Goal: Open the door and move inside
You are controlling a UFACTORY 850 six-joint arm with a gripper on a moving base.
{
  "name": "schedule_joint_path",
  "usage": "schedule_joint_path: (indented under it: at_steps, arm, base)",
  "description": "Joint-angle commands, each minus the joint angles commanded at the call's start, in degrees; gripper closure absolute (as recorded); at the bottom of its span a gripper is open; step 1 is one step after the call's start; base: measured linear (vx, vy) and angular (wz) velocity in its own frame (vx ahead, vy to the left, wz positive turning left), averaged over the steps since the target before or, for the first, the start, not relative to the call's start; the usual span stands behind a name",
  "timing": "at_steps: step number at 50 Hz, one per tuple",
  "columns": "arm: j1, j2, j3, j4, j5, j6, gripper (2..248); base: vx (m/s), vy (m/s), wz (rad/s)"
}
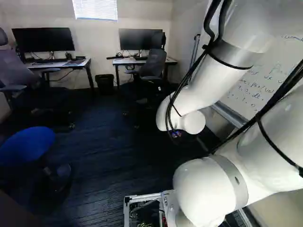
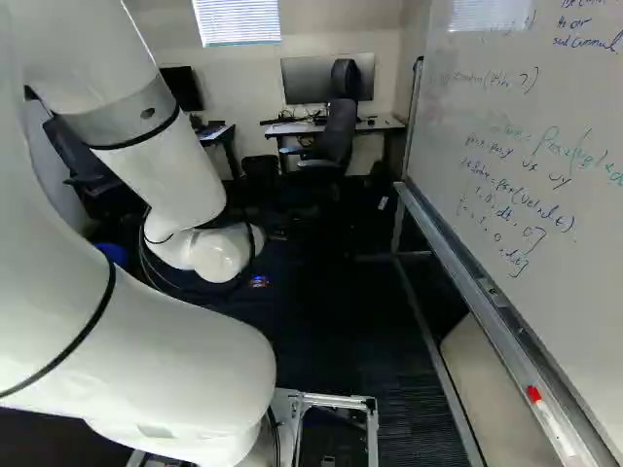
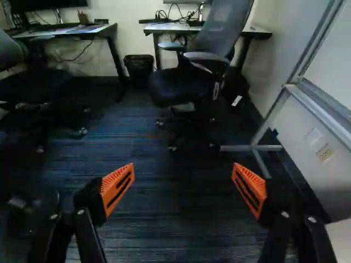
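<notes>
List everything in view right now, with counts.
Desks: two, white-topped, far wall
Monitors: two, black, on desks
Office chairs: two, dark, near desks
Seat: one, blue, left of left base view
Bin: one, black, between desks
Blind: one, pale, far wall
Whiteboard: one, white, right of right base view
Marker: one, red-white, whiteboard tray
Carpet: one, dark blue, floor
Door: none visible
Base frame: one, silver, foot of base views
Arm: one, white, reaching ahead
Gripper: one, black, orange pads, open
</notes>
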Motion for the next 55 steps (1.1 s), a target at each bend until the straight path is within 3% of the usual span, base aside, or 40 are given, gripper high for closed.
schedule_joint_path:
  at_steps: [25,55]
  arm:
    - [-0.55,0.23,0.31,0.0,0.68,0.0,3]
    - [-4.45,1.83,2.51,-0.03,5.48,0.0,3]
  base:
    - [-0.001,0.0,0.0]
    - [0.0,0.0,0.0]
